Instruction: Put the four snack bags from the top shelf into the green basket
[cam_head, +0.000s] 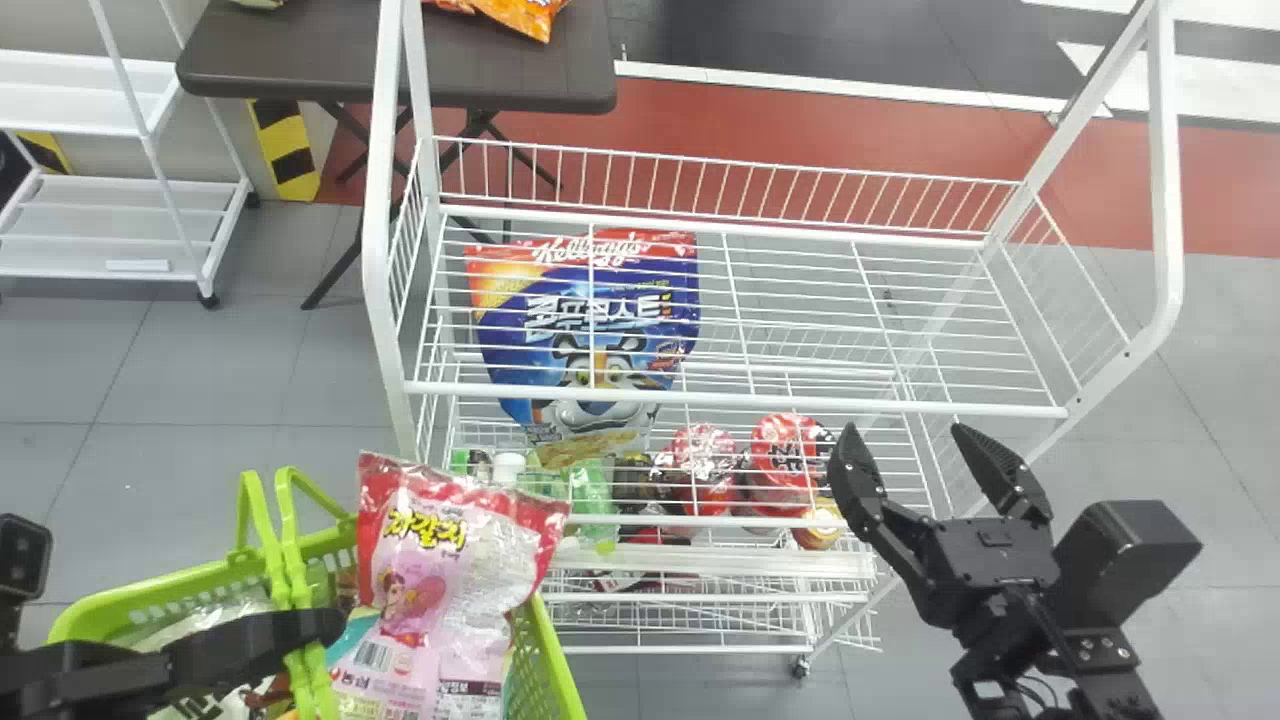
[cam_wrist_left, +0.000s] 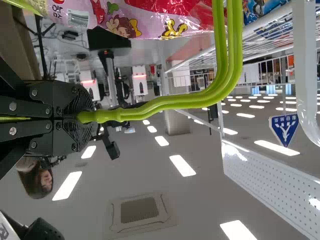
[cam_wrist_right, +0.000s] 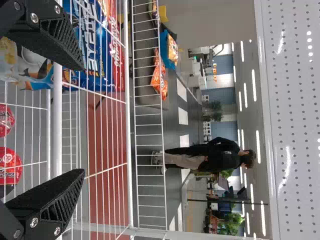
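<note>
Pink snack bag (cam_head: 440, 545) protrudes above the rim of the green basket (cam_head: 546, 655); a jerk or tilt by the left gripper (cam_wrist_left: 83, 117), pinching the basket handles (cam_wrist_left: 175, 101), could tip it out. Right gripper (cam_head: 905, 430) is spread and unladen near the wire rack (cam_head: 740, 402); careless travel could snag a fingertip in the mesh.

"Kellogg's" is printed in white across the red top of the blue cereal bag (cam_head: 600, 350), with "콘푸로스트" set below in large Korean letters. On the pink snack bag (cam_head: 470, 565), "자갈치" is written in yellow; its small print cannot be read. A white branching symbol is borne by a blue sign (cam_wrist_left: 284, 129).
</note>
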